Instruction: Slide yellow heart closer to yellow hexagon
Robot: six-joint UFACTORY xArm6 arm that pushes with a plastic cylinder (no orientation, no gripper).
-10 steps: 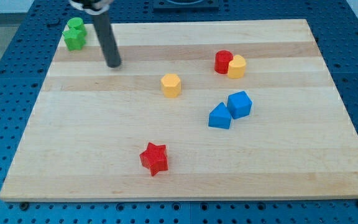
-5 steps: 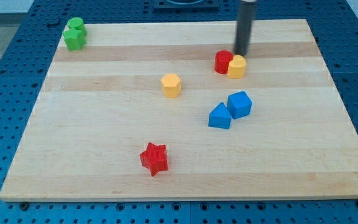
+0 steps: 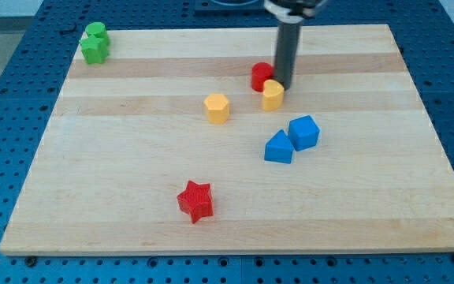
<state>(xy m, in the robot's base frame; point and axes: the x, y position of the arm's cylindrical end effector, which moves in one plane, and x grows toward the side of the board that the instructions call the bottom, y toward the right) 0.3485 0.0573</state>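
Wooden desk [image 3: 132, 197] with coloured blocks and a dark rod pressing at the yellow heart [image 3: 273, 94].

A red cylinder stands to the left of the rod, almost wholly in view; it touches the yellow heart at the heart's upper left. The rod's top is cut off at the view's top, and the arm carries no pincer, only my tip [image 3: 281, 85], which meets the heart's upper edge. The yellow hexagon [image 3: 217, 107] lies near the heart, to the view's left and slightly lower, with bare wood between them. Below the heart, two blue blocks [image 3: 292, 139] touch each other. A red star [image 3: 195, 200] sits toward the view's bottom, well apart. Two green blocks occupy the top left corner, a star and a cylinder.
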